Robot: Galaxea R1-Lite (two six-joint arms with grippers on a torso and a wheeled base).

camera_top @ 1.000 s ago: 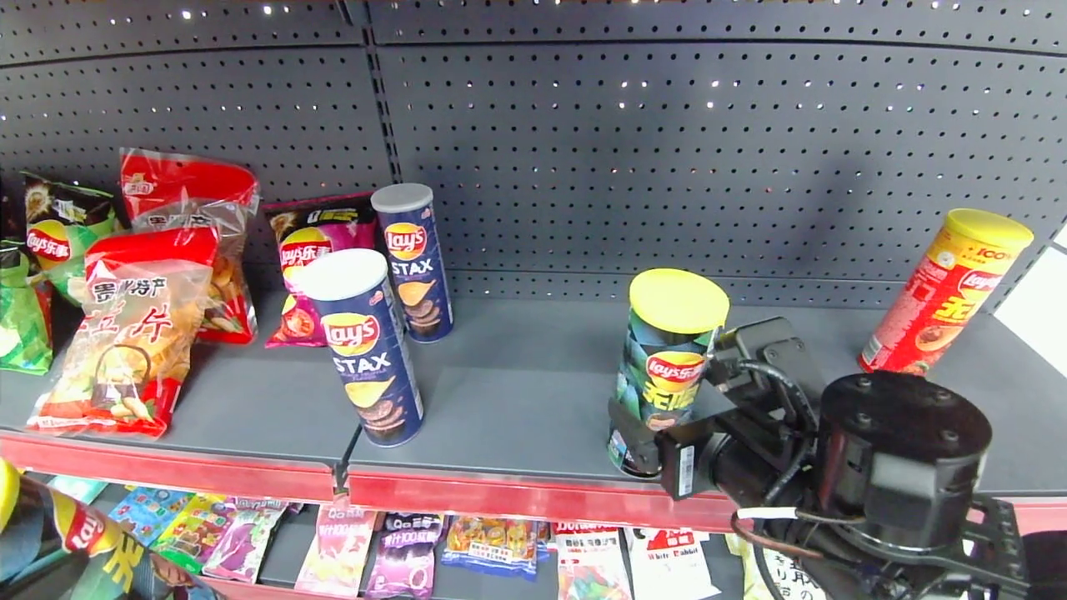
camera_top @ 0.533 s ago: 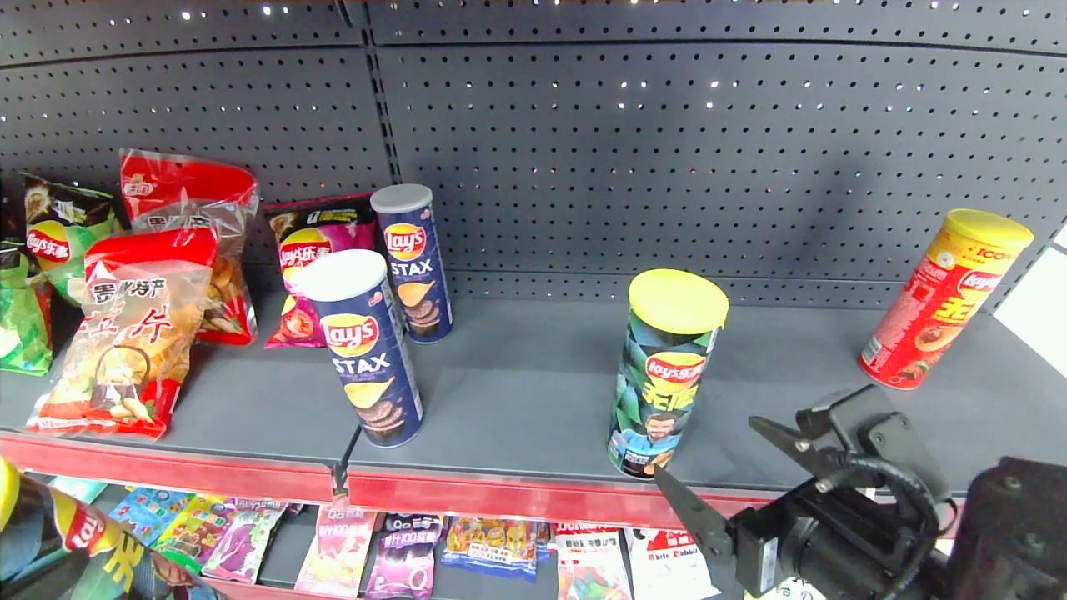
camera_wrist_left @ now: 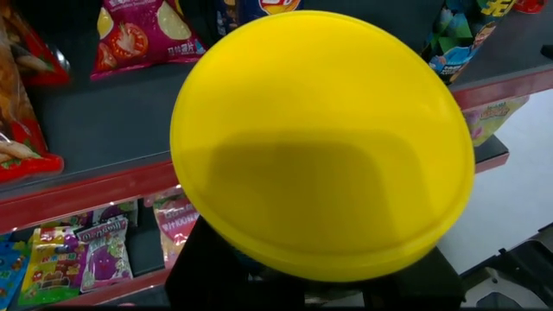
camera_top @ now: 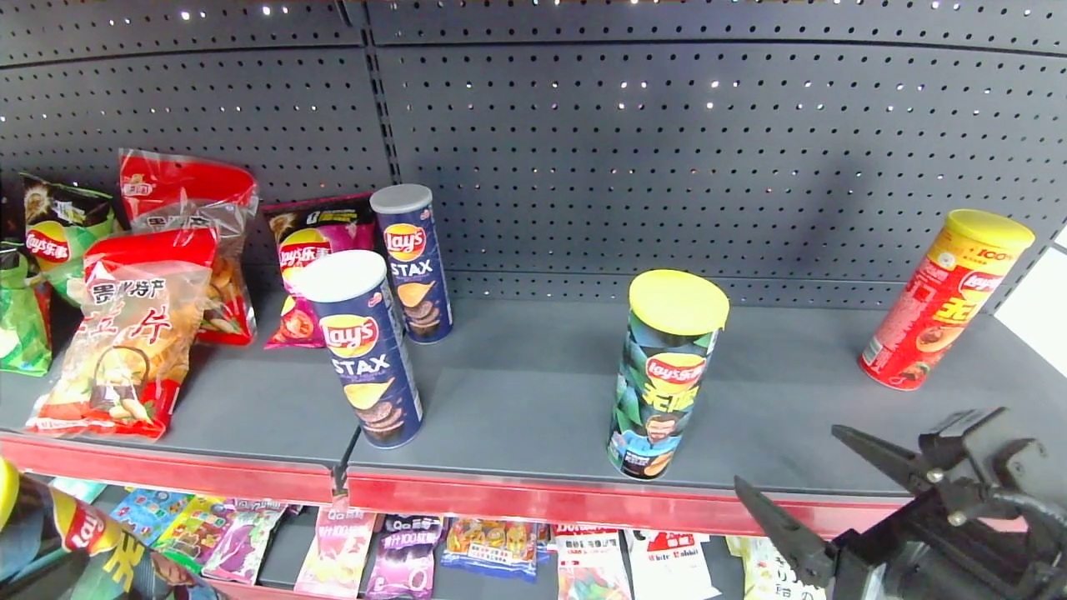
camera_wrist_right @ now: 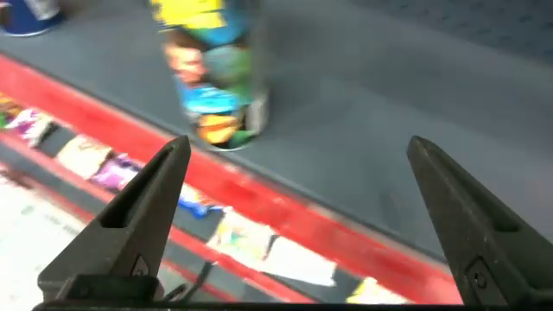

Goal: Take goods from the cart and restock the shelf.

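Note:
A green chip can (camera_top: 667,375) with a yellow lid stands upright near the front edge of the grey shelf (camera_top: 533,392). My right gripper (camera_top: 788,457) hangs open, off the shelf's front edge and to the right of that can, with nothing between its fingers. The right wrist view has the same can (camera_wrist_right: 212,78) beyond the spread fingertips (camera_wrist_right: 164,173). The left wrist view looks down on the yellow lid (camera_wrist_left: 320,138) of another can that my left gripper (camera_wrist_left: 311,285) holds. That can's dark body (camera_top: 58,533) sits at the head view's lower left, below the shelf.
Two blue chip cans (camera_top: 363,346) (camera_top: 413,262) stand left of centre, and snack bags (camera_top: 125,333) fill the shelf's left end. A red can (camera_top: 946,300) stands at the far right. Bare shelf lies between the cans. Packets (camera_top: 492,546) lie on the lower tier.
My right gripper has drawn back from the green can and to the right, off the shelf. The can stays standing where it was.

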